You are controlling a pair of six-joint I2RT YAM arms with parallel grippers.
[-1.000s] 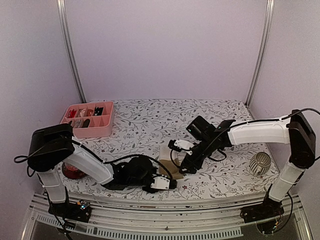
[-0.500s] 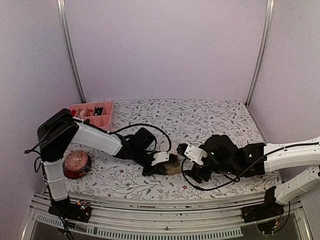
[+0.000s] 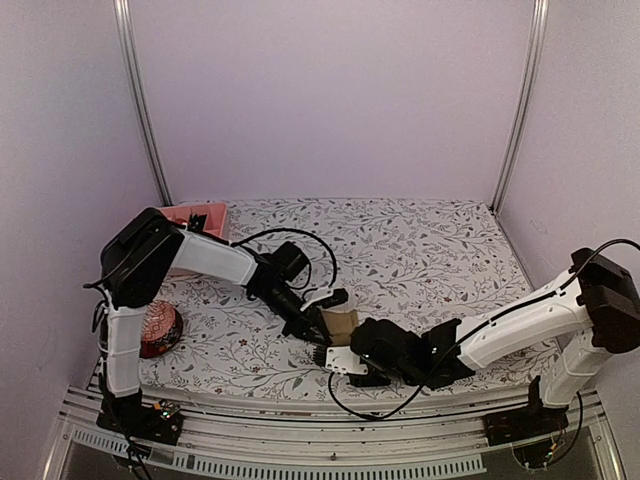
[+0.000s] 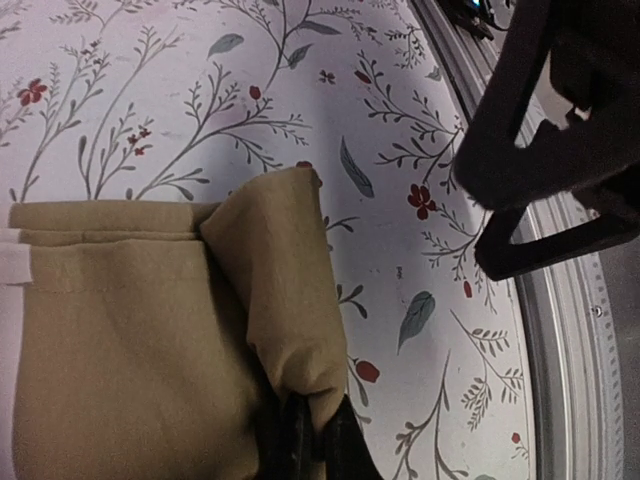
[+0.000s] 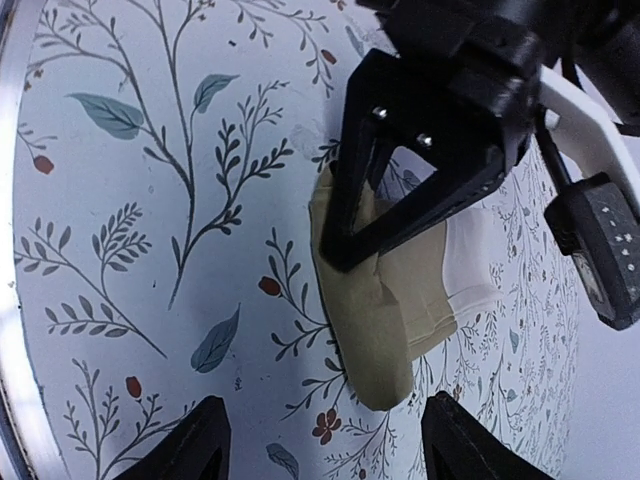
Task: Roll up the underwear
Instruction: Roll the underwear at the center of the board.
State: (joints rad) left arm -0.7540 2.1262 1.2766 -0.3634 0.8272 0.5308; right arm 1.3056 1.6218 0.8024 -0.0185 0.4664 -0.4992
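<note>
The tan-beige underwear (image 3: 341, 322) lies folded on the floral table near the front middle, with its pale band (image 5: 470, 265) at the far side. My left gripper (image 3: 318, 334) is shut on a folded edge of the tan cloth (image 4: 285, 300); its fingertips (image 4: 297, 420) pinch the fold. My right gripper (image 3: 343, 354) is open and empty just in front of the cloth, and its fingers (image 5: 190, 450) spread wide, short of the tan roll (image 5: 385, 320). The black underwear is not in view.
A pink divided box (image 3: 190, 216) stands at the back left, partly behind my left arm. A dark red bowl (image 3: 160, 329) sits at the front left. The metal front rail (image 3: 330, 420) runs close in front of my right gripper.
My right arm has turned and shifted a little toward the front edge, just before the tan underwear. My left arm has shifted back a little, still gripping the cloth.
</note>
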